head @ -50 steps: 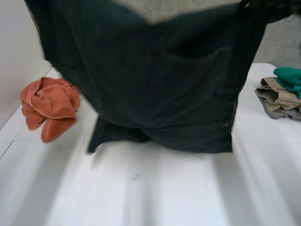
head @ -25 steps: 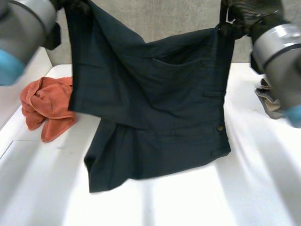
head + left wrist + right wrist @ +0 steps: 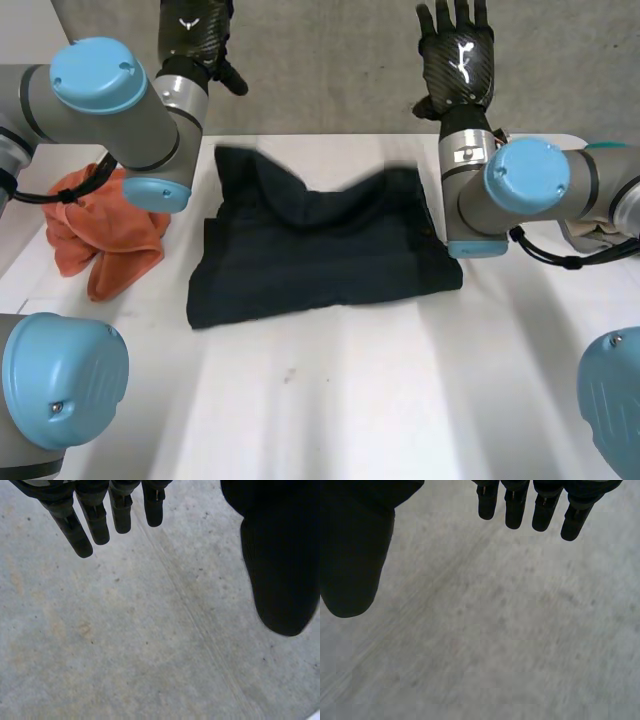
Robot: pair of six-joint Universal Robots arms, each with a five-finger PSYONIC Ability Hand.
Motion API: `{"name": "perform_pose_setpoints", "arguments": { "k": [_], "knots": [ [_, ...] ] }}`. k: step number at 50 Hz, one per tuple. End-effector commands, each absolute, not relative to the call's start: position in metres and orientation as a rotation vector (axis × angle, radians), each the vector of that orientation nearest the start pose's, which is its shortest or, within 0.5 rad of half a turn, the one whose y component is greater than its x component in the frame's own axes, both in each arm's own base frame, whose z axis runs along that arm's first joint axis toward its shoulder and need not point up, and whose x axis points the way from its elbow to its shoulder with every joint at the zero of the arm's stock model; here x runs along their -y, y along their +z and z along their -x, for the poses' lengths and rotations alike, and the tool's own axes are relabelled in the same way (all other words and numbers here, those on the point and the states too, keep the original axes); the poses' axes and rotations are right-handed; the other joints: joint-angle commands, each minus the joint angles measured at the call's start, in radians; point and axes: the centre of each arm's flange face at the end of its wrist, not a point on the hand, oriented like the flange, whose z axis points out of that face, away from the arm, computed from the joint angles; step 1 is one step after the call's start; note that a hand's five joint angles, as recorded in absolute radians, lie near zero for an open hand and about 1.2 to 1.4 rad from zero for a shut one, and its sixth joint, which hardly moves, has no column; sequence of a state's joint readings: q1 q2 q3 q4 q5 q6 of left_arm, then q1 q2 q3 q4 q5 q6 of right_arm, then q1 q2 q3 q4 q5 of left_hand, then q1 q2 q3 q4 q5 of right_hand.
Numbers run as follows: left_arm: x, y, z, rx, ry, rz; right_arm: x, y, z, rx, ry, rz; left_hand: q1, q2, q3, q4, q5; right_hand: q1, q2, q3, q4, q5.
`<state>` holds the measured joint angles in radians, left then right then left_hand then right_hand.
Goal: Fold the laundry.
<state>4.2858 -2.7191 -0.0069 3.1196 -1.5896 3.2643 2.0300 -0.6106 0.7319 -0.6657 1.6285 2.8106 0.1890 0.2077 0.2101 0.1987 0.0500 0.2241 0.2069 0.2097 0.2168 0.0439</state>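
Two hands, both empty: your left hand [image 3: 195,32] is at the upper left of the frame and your right hand [image 3: 457,60] at the upper right, each raised over the far side of the table [image 3: 350,400]. In both wrist views the fingers [image 3: 95,520] [image 3: 540,505] hang straight and apart from the thumb, with nothing between them.

The dark garment [image 3: 320,250] lies in the middle of the frame, flat on the table. Its long axis runs left to right, and it sits lower in the frame than both hands, so you reach it by coming down and toward the camera. Its far edge is uneven, dipping in the middle. Its upper left corner is below your left hand and its upper right corner below your right, so neither hand looks clearly nearer and each should take its own side. The orange cloth [image 3: 105,225] is bunched at the left, just beside the garment and apart from it.

Half a second ago you held the garment up by its two top corners, with its lower part trailing on the table. Now it is let go and lies down in a rough double layer, and both hands have opened.
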Motion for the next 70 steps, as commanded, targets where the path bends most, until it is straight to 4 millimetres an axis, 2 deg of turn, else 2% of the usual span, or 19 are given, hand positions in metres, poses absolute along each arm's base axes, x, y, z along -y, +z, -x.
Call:
{"name": "perform_pose_setpoints", "arguments": {
  "k": [1, 6, 8, 16, 21, 26, 30, 32, 37, 38, 41, 42, 45, 49, 60, 64, 68, 69, 70],
  "knots": [
    [0.43, 0.297, 0.327, -1.91, -2.697, -0.422, 0.422, 0.254, -0.335, -1.595, -2.512, 0.494, -0.015, -0.033, -0.036, -0.024, -0.05, -0.05, -0.032, -0.035, -0.042, -0.044],
    [0.412, 0.301, 0.315, -2.068, -2.507, -0.421, 0.401, 0.271, -0.33, -1.724, -2.431, 0.677, -0.015, -0.033, -0.036, -0.024, -0.05, -0.05, -0.032, -0.035, -0.042, -0.044],
    [0.395, 0.302, 0.309, -2.17, -2.379, -0.469, 0.389, 0.274, -0.322, -1.818, -2.365, 0.781, -0.015, -0.033, -0.036, -0.024, -0.05, -0.05, -0.032, -0.035, -0.042, -0.044],
    [0.325, 0.268, 0.284, -2.498, -1.823, -0.775, 0.336, 0.265, -0.293, -2.111, -2.039, 1.052, -0.015, -0.033, -0.036, -0.024, -0.05, 0.053, 0.07, 0.067, 0.06, 0.058],
    [0.286, 0.249, 0.27, -2.595, -1.669, -0.936, 0.312, 0.245, -0.28, -2.186, -1.868, 1.14, 0.074, 0.055, 0.053, 0.064, 0.038, 0.282, 0.299, 0.296, 0.289, 0.288],
    [0.249, 0.225, 0.261, -2.637, -1.554, -1.122, 0.292, 0.213, -0.275, -2.2, -1.674, 1.226, 0.431, 0.413, 0.41, 0.422, 0.396, 0.651, 0.668, 0.666, 0.659, 0.657],
    [0.233, 0.204, 0.258, -2.678, -1.475, -1.204, 0.288, 0.188, -0.274, -2.222, -1.571, 1.252, 0.649, 0.631, 0.628, 0.639, 0.614, 0.837, 0.854, 0.851, 0.844, 0.842],
    [0.229, 0.195, 0.258, -2.688, -1.449, -1.234, 0.288, 0.177, -0.274, -2.234, -1.538, 1.259, 0.653, 0.634, 0.632, 0.643, 0.617, 0.843, 0.86, 0.857, 0.85, 0.849],
    [0.239, 0.171, 0.258, -2.696, -1.431, -1.224, 0.295, 0.155, -0.277, -2.235, -1.524, 1.272, 0.48, 0.462, 0.459, 0.471, 0.445, 0.831, 0.848, 0.846, 0.839, 0.837],
    [0.247, 0.167, 0.257, -2.687, -1.445, -1.197, 0.299, 0.151, -0.28, -2.213, -1.556, 1.274, 0.331, 0.313, 0.31, 0.322, 0.296, 0.773, 0.79, 0.788, 0.78, 0.779],
    [0.263, 0.161, 0.257, -2.658, -1.49, -1.15, 0.305, 0.146, -0.284, -2.175, -1.617, 1.274, 0.207, 0.188, 0.186, 0.197, 0.171, 0.661, 0.679, 0.676, 0.669, 0.667],
    [0.266, 0.16, 0.258, -2.647, -1.506, -1.143, 0.309, 0.143, -0.287, -2.143, -1.67, 1.272, 0.18, 0.162, 0.159, 0.171, 0.145, 0.498, 0.515, 0.513, 0.506, 0.504],
    [0.278, 0.154, 0.263, -2.608, -1.547, -1.12, 0.314, 0.14, -0.291, -2.098, -1.743, 1.268, 0.162, 0.144, 0.141, 0.153, 0.127, 0.341, 0.358, 0.355, 0.348, 0.347],
    [0.289, 0.148, 0.268, -2.558, -1.564, -1.083, 0.325, 0.135, -0.297, -2.033, -1.856, 1.253, 0.157, 0.138, 0.135, 0.147, 0.121, 0.341, 0.358, 0.355, 0.348, 0.347],
    [0.315, 0.137, 0.282, -2.475, -1.596, -1.042, 0.339, 0.115, -0.302, -2.019, -1.884, 1.273, 0.159, 0.141, 0.138, 0.15, 0.124, 0.385, 0.402, 0.399, 0.392, 0.391],
    [0.326, 0.134, 0.289, -2.407, -1.635, -1.051, 0.344, 0.113, -0.306, -1.992, -1.935, 1.284, 0.159, 0.141, 0.138, 0.15, 0.124, 0.446, 0.464, 0.461, 0.454, 0.452],
    [0.332, 0.132, 0.294, -2.329, -1.655, -1.076, 0.348, 0.111, -0.31, -1.951, -2.0, 1.285, 0.18, 0.161, 0.159, 0.17, 0.144, 0.807, 0.824, 0.821, 0.814, 0.813],
    [0.334, 0.13, 0.297, -2.293, -1.667, -1.091, 0.351, 0.111, -0.311, -1.936, -2.025, 1.285, 0.276, 0.257, 0.255, 0.266, 0.24, 1.063, 1.081, 1.078, 1.071, 1.069],
    [0.335, 0.129, 0.298, -2.276, -1.671, -1.095, 0.351, 0.112, -0.312, -1.928, -2.033, 1.286, 0.341, 0.322, 0.32, 0.331, 0.305, 1.171, 1.188, 1.186, 1.178, 1.177]
  ]
}}
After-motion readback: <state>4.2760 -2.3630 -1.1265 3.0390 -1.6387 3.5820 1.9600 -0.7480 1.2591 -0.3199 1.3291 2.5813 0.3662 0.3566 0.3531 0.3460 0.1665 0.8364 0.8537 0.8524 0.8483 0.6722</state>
